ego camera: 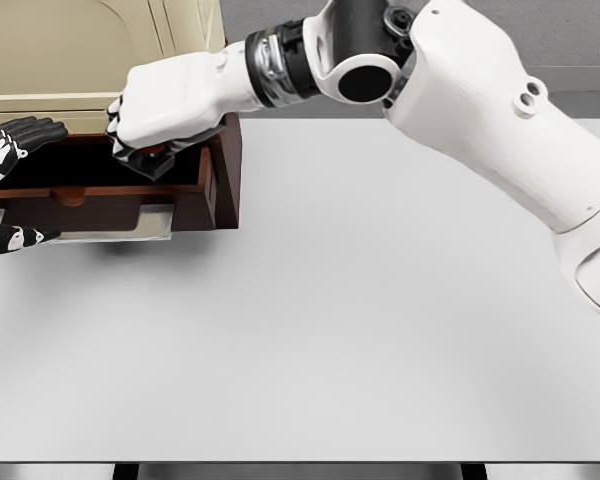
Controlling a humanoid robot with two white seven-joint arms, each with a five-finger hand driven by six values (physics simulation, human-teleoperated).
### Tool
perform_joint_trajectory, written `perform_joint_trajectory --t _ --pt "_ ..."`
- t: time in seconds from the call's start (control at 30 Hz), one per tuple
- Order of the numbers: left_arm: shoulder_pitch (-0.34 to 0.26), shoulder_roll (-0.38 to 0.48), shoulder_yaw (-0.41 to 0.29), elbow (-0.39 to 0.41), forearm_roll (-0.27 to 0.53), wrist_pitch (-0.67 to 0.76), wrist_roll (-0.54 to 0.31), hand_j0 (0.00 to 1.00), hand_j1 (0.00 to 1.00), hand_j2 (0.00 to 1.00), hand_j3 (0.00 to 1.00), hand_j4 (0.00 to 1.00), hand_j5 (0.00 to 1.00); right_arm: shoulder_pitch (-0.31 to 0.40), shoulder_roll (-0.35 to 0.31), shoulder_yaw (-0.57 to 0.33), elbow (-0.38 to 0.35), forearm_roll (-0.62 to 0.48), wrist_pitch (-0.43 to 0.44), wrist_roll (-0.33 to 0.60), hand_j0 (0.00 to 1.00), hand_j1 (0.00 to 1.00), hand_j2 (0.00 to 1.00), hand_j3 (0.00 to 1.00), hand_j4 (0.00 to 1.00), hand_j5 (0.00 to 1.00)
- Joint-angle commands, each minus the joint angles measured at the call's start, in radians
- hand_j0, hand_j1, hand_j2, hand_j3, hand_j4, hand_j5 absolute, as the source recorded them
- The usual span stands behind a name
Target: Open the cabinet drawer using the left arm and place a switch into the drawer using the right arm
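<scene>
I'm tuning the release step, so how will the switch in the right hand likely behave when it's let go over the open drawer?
The switch looks small and blocky, so probably rigid and unlikely to roll. The right hand covers most of it, suggesting it is light. Released over the drawer, it should drop inside, though it may tip.

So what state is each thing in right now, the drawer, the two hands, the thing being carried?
Drawer: pulled open.
Switch: gripped, held over the open drawer, mostly hidden.
Right robot hand: fingers closed around the switch.
Left robot hand: fingers spread, at the drawer's left end.
Cabinet: behind the drawer, otherwise shut.
Table: white.
</scene>
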Motion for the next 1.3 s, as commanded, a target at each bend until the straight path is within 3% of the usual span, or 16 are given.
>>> perform_joint_trajectory --t 0.0,0.43,0.5,0.57,0.8,0.87,0.93,0.97,1.03,1.13,1.23,1.27 --pt "0.000 0.001 0.000 0.000 0.007 0.002 0.001 1.00 1.00 1.00 1.00 1.00 1.00 -0.003 0.029 -0.002 0.041 0.001 0.003 -0.001 0.36 0.36 0.36 0.36 0.36 0.36" --pt "0.000 0.001 0.000 0.000 0.007 0.002 0.001 1.00 1.00 1.00 1.00 1.00 1.00 -0.009 0.084 0.012 0.134 0.020 0.003 -0.001 0.37 0.37 0.37 0.37 0.37 0.37" --pt "0.000 0.001 0.000 0.000 0.007 0.002 0.001 1.00 1.00 1.00 1.00 1.00 1.00 -0.009 0.084 0.012 0.134 0.026 0.003 -0.001 0.46 0.46 0.46 0.46 0.46 0.46" --pt "0.000 0.001 0.000 0.000 0.007 0.002 0.001 1.00 1.00 1.00 1.00 1.00 1.00 -0.009 0.084 0.011 0.140 0.046 0.003 -0.001 1.00 1.00 1.00 1.00 1.00 1.00" --pt "0.000 0.001 0.000 0.000 0.007 0.002 0.001 1.00 1.00 1.00 1.00 1.00 1.00 -0.009 0.084 0.011 0.133 0.044 0.003 -0.001 1.00 1.00 1.00 1.00 1.00 1.00" --pt "0.000 0.001 0.000 0.000 0.007 0.002 0.001 1.00 1.00 1.00 1.00 1.00 1.00 -0.003 0.069 0.009 0.078 0.035 0.003 -0.001 1.00 1.00 1.00 1.00 1.00 1.00" --pt "0.000 0.001 0.000 0.000 0.007 0.002 0.001 1.00 1.00 1.00 1.00 1.00 1.00 0.028 -0.044 0.006 -0.082 0.032 0.003 -0.001 1.00 1.00 1.00 1.00 1.00 1.00" --pt "0.000 0.001 0.000 0.000 0.007 0.002 0.001 1.00 1.00 1.00 1.00 1.00 1.00 0.052 -0.153 -0.003 -0.208 0.032 0.003 -0.001 1.00 1.00 1.00 1.00 1.00 1.00" --pt "0.000 -0.001 -0.002 -0.002 0.007 0.002 0.001 1.00 1.00 1.00 1.00 1.00 1.00 0.098 -0.304 -0.046 -0.349 0.032 0.003 -0.001 1.00 1.00 1.00 1.00 1.00 1.00" --pt "-0.002 -0.001 -0.003 -0.002 0.012 0.002 0.001 1.00 1.00 1.00 1.00 1.00 1.00 0.236 -0.537 -0.228 -0.401 0.034 0.003 -0.001 1.00 1.00 1.00 1.00 1.00 1.00" --pt "-0.011 -0.001 -0.012 -0.002 0.012 0.002 0.001 1.00 1.00 1.00 1.00 1.00 1.00 0.434 -0.661 -0.440 -0.397 0.037 0.003 -0.001 1.00 1.00 1.00 1.00 1.00 1.00" --pt "-0.017 -0.001 -0.012 -0.002 0.012 0.002 0.001 1.00 1.00 1.00 1.00 1.00 1.00 0.529 -0.689 -0.538 -0.395 0.038 0.003 -0.001 1.00 1.00 1.00 1.00 1.00 1.00"
